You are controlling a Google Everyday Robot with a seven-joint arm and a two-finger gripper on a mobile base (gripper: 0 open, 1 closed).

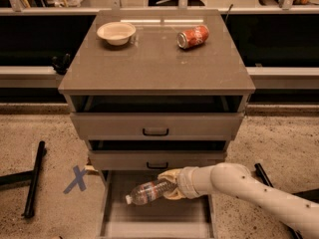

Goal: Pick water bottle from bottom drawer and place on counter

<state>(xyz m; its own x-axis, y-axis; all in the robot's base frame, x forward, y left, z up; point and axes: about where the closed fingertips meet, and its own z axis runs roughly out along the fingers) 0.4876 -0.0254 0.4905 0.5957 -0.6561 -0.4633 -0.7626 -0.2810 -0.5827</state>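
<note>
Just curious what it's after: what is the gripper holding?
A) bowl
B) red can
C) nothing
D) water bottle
D: the gripper is shut on the water bottle at the bottom drawer, while the can and bowl sit on the counter.

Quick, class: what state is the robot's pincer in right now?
The pincer: closed on the water bottle, above the bottom drawer.
</note>
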